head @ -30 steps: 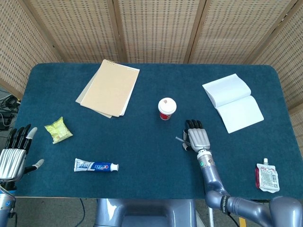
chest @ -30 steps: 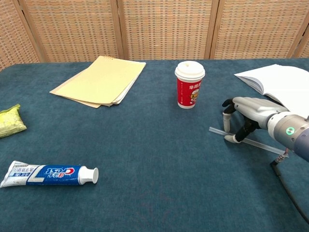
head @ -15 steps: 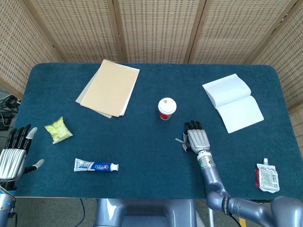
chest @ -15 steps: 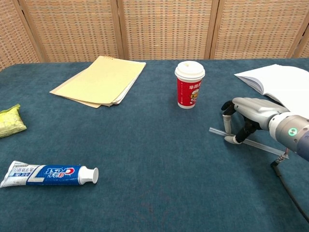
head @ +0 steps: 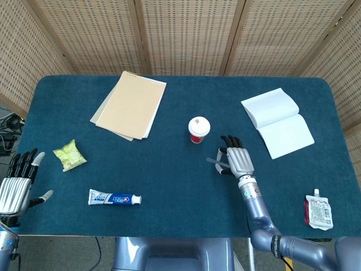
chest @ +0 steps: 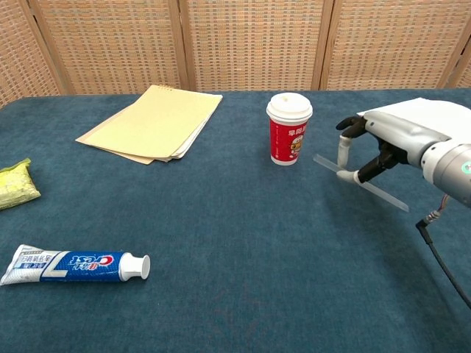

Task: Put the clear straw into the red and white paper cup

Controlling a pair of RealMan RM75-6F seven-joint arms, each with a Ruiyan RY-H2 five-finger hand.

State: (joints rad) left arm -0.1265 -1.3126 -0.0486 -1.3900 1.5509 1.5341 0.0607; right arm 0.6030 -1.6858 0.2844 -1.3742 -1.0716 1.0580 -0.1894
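My right hand [chest: 383, 147] pinches the clear plastic straw [chest: 360, 183] beside the lidded red-and-white paper cup [chest: 289, 129] (loosely, I judge); it may slip.

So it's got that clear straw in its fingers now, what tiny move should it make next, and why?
Probably carry the clear plastic straw leftward toward the red and white paper cup while tipping it upright. The right hand pinches it above the blue table, but it lies nearly flat, beside the cup rather than over its white lid.
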